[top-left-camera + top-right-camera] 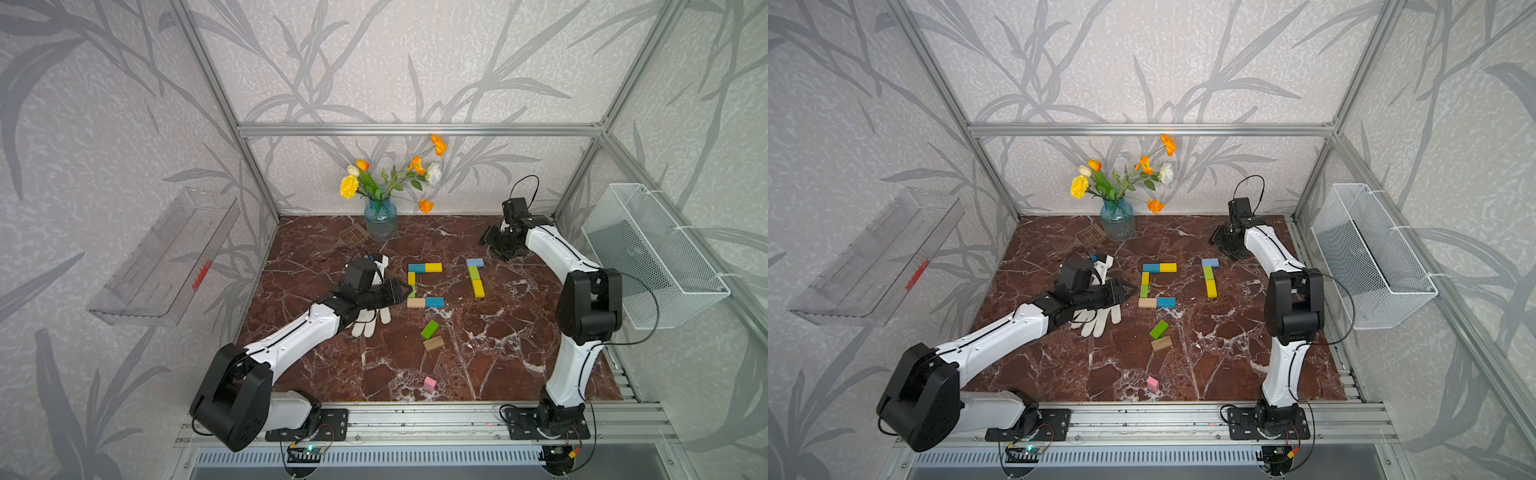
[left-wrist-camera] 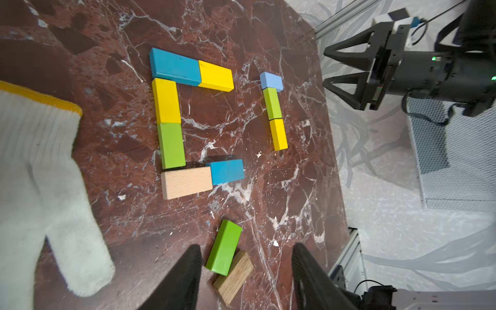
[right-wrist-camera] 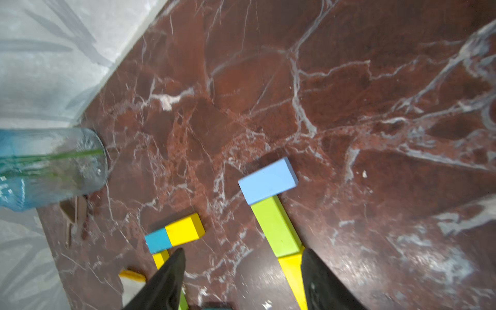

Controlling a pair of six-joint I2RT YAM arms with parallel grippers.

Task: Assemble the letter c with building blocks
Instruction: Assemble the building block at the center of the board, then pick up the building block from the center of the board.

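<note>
Red-brown marble table (image 1: 519, 332), with a letter C lying flat near its middle, built from six blocks that touch end to end. The top bar is the top teal (image 2: 174, 67) and the top yellow (image 2: 216, 76). The spine is the spine yellow (image 2: 166, 100) and the spine green (image 2: 171, 145). The bottom bar is the pale wood (image 2: 186, 182) and the bottom teal (image 2: 227, 171), which sits slightly out of line with its neighbour. The open side of the C faces the right arm.

Near that open side, apart from the C, a separate row runs light blue (image 1: 475, 262), row green (image 1: 473, 273), row yellow (image 1: 478, 288). The light blue lies crosswise at the far end.

Three spare blocks lie nearer the front. A loose green (image 1: 429, 329) leans on a dark wood (image 1: 433, 343), and a pink (image 1: 429, 384) lies well apart by the front edge.

The left gripper (image 1: 405, 290) hovers over a white glove (image 1: 372, 320), just beside the spine, with its jaws moderately apart and empty. The right gripper (image 2: 325, 67) is raised near the back, beyond the light blue, with its jaws wide and empty.

The letter looks essentially finished. At most the bottom teal needs squaring up.
</note>
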